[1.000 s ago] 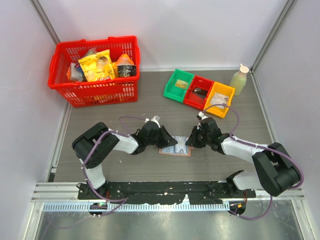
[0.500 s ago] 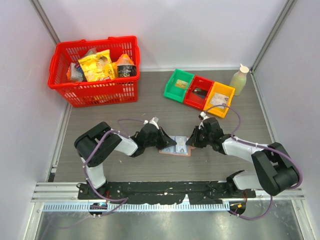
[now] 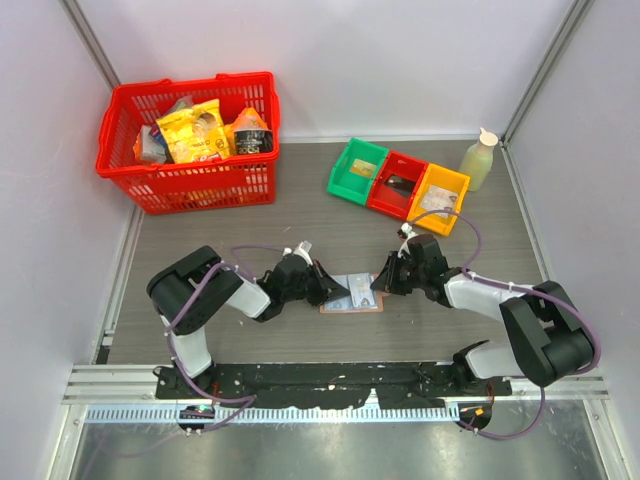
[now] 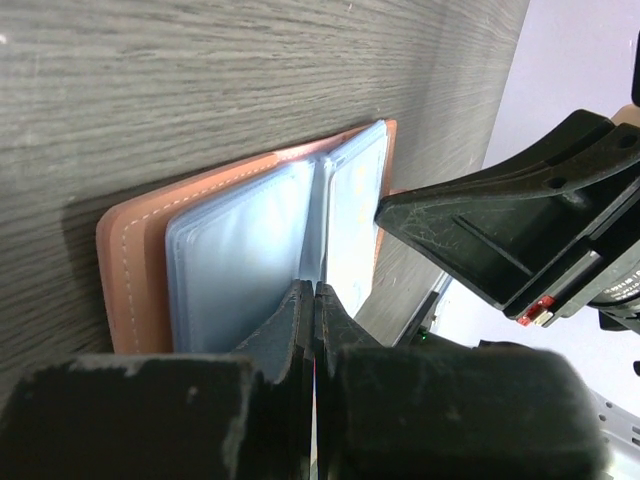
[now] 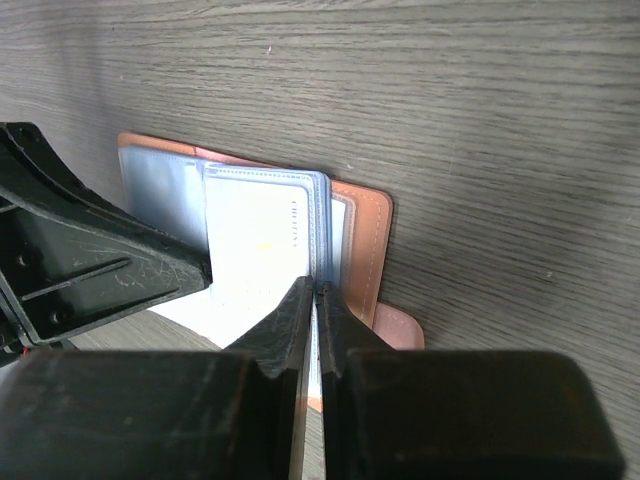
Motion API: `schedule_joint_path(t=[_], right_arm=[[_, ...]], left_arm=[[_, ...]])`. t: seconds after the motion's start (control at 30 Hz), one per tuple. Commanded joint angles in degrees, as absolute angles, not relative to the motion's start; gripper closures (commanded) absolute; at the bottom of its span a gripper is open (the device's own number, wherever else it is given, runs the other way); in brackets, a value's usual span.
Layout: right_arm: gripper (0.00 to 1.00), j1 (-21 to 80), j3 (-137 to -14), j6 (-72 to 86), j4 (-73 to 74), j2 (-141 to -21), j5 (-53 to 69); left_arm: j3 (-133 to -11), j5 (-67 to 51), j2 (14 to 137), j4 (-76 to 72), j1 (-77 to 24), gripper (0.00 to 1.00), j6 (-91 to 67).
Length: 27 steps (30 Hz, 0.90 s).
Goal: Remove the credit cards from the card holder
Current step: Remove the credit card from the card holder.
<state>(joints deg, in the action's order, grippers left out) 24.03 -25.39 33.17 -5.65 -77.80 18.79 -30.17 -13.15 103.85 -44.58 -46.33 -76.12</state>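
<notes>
Where it lies open, card holder (image 3: pixel 352 295) spans left-right.

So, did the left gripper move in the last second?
Yes, slightly: in the top view the left gripper has drawn back towards its base, farther from the green bin.

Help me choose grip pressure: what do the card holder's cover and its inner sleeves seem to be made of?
The card holder's cover looks like matte pinkish-tan leather or imitation leather: pale stitching runs along its edge. The inner sleeves look like thin, glossy, translucent pale blue plastic: light sheens off them.
</notes>
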Motion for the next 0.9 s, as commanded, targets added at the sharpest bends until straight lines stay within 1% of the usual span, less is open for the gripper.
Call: schedule_joint_path(t=[0.0,0.07,0.1,0.17,0.27,0.4,0.5,0.67,0.87], right_arm=[[0.9,24.3,-23.0,31.4,0.8,-81.4,15.7],[0.89,24.3,-23.0,31.5,0.4,-80.9,16.7],[0.89,24.3,-23.2,31.8,0.4,-80.4,17.6],[0.87,24.4,-23.7,32.2,0.4,-79.6,18.4],[0.87,24.3,-24.5,32.3,0.9,-77.9,18.5],[0.87,23.9,-25.6,32.0,1.6,-77.4,18.4],[0.86,23.9,-25.7,31.7,1.2,-78.3,18.5],[0.86,23.7,-25.4,32.0,0.4,-79.2,19.2],[0.86,23.9,-25.0,32.0,0.4,-79.1,19.2]], left_arm=[[-29.1,-13.2,101.7,-46.1,-45.9,1.0,-75.6],[-29.3,-13.2,101.8,-45.6,-45.9,1.0,-75.4],[-29.4,-13.3,101.9,-46.1,-46.0,0.97,-75.4],[-29.9,-13.4,101.6,-46.3,-46.0,0.88,-75.5],[-30.1,-12.9,100.7,-46.1,-45.9,0.78,-75.3],[-30.5,-12.5,99.3,-45.8,-46.0,0.65,-74.9],[-31.9,-12.5,99.8,-43.9,-45.9,0.57,-74.2],[-34.1,-12.7,101.8,-41.3,-45.9,0.56,-74.2],[-35.5,-13.4,102.4,-39.8,-46.1,0.57,-73.7]])
